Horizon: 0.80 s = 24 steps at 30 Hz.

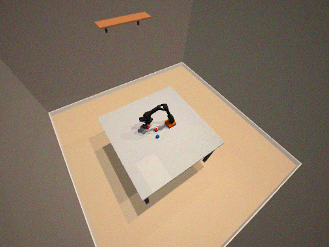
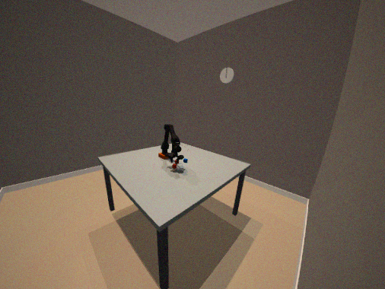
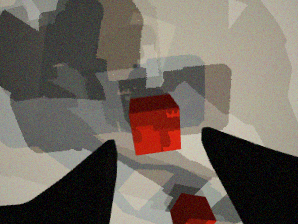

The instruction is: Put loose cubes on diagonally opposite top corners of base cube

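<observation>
My gripper is open above the table, with its two black fingertips apart. A red cube lies on the table below it and shows between the fingertips in the wrist view, without visible contact. A second red cube lies closer to the arm's base, cut off by the bottom edge of the wrist view. A blue cube stands apart from both and is out of the wrist view. No cube is stacked on another.
The arm's orange base stands on the pale table. The second red cube lies between the first red cube and that base. Shadows of the arm fall around the first red cube. A wall shelf is far away.
</observation>
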Available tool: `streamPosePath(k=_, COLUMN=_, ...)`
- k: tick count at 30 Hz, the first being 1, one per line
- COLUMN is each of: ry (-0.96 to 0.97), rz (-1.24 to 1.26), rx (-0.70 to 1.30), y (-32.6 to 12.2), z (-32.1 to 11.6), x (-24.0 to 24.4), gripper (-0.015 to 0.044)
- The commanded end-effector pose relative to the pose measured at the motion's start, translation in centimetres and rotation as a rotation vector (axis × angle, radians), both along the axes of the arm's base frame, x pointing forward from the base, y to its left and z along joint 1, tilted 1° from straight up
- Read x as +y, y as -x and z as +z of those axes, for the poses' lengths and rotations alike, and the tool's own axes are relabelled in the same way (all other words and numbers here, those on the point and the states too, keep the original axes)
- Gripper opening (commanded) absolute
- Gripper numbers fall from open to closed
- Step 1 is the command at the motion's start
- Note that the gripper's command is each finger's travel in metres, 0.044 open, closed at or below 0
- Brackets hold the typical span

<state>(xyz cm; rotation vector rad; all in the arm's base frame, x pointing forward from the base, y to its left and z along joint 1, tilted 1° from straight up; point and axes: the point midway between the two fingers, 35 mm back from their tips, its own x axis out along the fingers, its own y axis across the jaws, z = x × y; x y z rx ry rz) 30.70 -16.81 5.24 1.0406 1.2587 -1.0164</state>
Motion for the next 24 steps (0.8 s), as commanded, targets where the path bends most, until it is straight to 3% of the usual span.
streamPosePath(k=1, ry=-0.005, rz=0.005, rx=-0.002, y=0.0, z=-0.5, x=0.1, gripper=0.0265)
streamPosePath(k=17, ry=-0.005, rz=0.005, rx=-0.002, y=-0.1, z=-2.9, x=0.1, gripper=0.0265)
streamPosePath(k=23, ry=-0.005, rz=0.005, rx=-0.002, y=-0.1, z=-2.9, x=0.1, gripper=0.0108)
streamPosePath(k=24, ry=-0.005, rz=0.005, rx=-0.002, y=-0.1, z=-2.9, x=0.1, gripper=0.0105)
